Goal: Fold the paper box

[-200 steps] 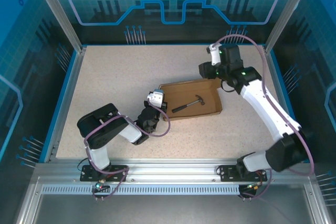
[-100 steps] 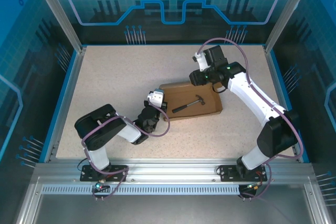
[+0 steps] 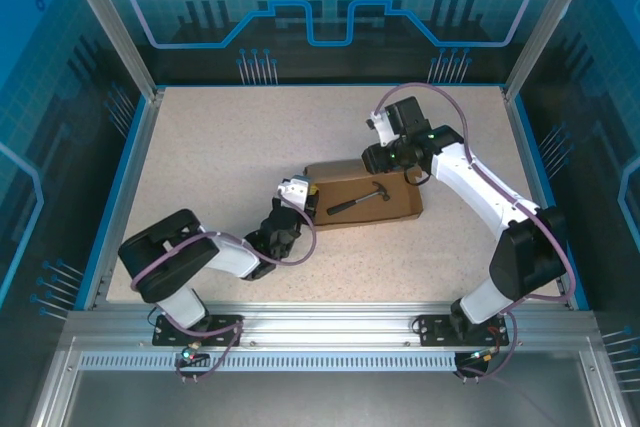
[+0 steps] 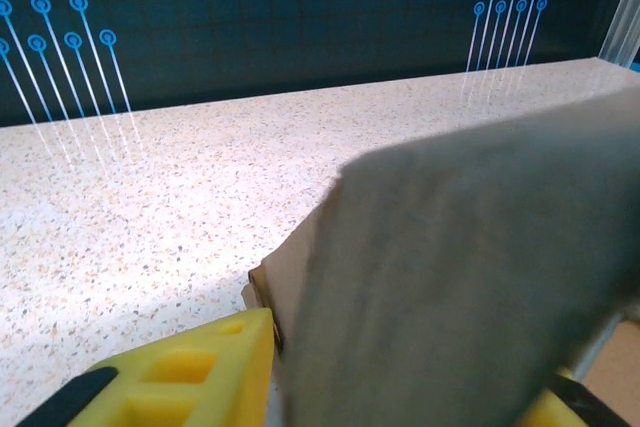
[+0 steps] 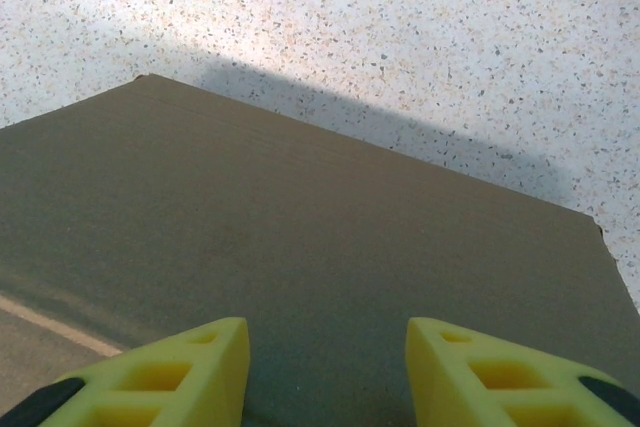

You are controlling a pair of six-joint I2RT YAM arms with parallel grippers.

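speckled beige table (image 3: 220,147) is seen from above, inside a blue-lit enclosure. the paper box (image 3: 400,209) lies right of centre, already raised into a shallow brown tray, with a small dark hammer (image 3: 360,197) lying inside; the top is judged not yet closed over. the left gripper (image 3: 298,205) is set at the box's left end, the right gripper (image 3: 378,159) at its far edge. in the left wrist view, a matte cardboard panel is seen blurred between yellow ribbed fingers (image 4: 190,377), which are spread either side of it; no pinch is seen. in the right wrist view, flat, faintly creased board is shown beneath jaws held apart, with nothing between them.
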